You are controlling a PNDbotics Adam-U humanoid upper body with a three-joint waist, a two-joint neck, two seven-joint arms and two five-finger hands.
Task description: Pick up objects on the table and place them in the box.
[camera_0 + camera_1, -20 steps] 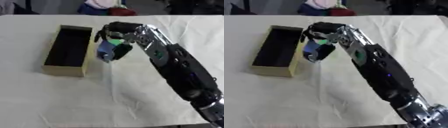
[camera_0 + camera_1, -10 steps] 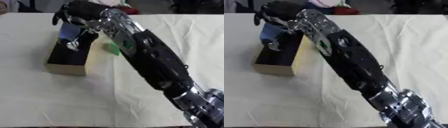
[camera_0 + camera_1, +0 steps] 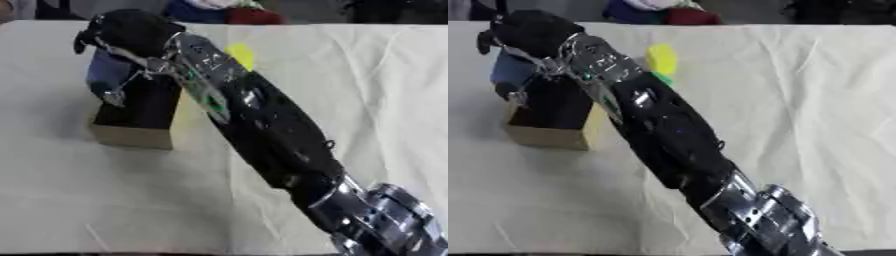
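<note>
My right arm reaches from the lower right across the table to the box. Its hand (image 3: 131,30) is curled round a blue object (image 3: 107,75), held over the left side of the open cardboard box (image 3: 131,136). The box's inside is dark, and the arm hides its far end. A yellow block (image 3: 661,58) lies on the cloth just right of the arm, with a small green thing (image 3: 663,78) beside it. My left hand shows in no view.
A cream cloth (image 3: 367,90) covers the table, wide and bare to the right and in front of the box. Coloured bundles (image 3: 658,10) lie past the far edge.
My right hand has carried the blue object leftward from beside the box's right wall to above the box. The arm has shifted too, and the yellow block now shows.
</note>
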